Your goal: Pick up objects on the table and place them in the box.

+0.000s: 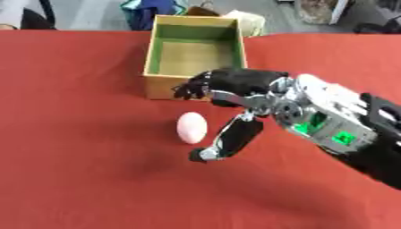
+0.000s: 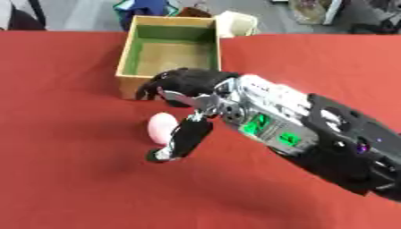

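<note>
The right hand (image 1: 258, 96) is reaching in from the right above the red table (image 1: 78, 179). Its thumb (image 1: 227, 141) is pointing down just beside a pale pink egg-shaped object (image 1: 191, 127), and its fingers (image 1: 196, 87) are curving above it, spread apart and gripping nothing. The object is lying on the table, apparently not yet lifted. Beyond it, the wooden box (image 1: 194, 49) with a green lining is standing open and appears empty. The pick and the placement are both remaining. The left hand is not showing.
</note>
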